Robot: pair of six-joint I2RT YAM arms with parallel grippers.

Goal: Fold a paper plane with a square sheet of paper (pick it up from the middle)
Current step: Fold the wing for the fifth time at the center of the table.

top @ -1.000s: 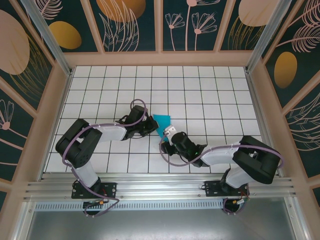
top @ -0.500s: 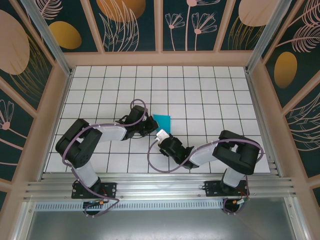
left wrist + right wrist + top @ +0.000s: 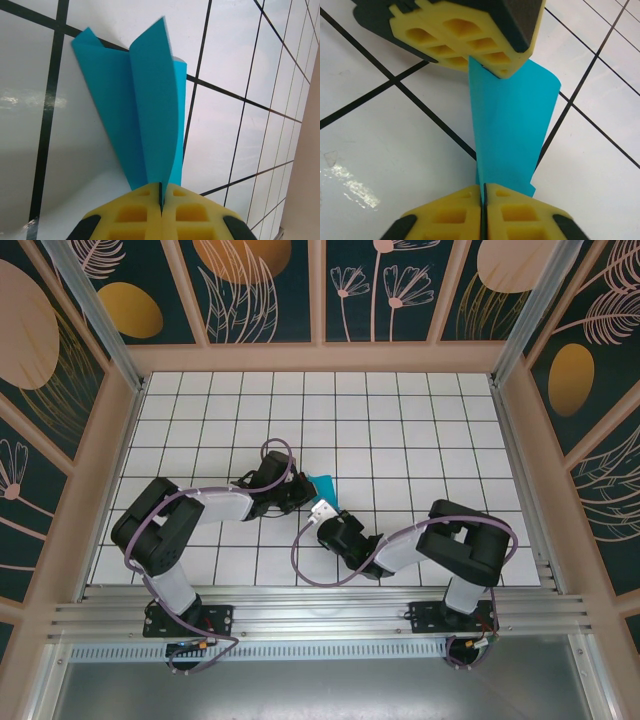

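Though barely visible overhead, the paper sits clamped in left gripper and right gripper.

The square sheet of paper is standing folded above the desk near its middle, sitting between the left gripper at its left and the right gripper just in front, both sets of jaws pinching its edges.

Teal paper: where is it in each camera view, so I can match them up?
Top external: teal paper, mid-table, at the left gripper tip.
Left wrist: paper at centre, fanning up from the bottom edge.
Right wrist: paper at centre, upright.
Shared landmark: the left gripper's yellow pads clamping it.
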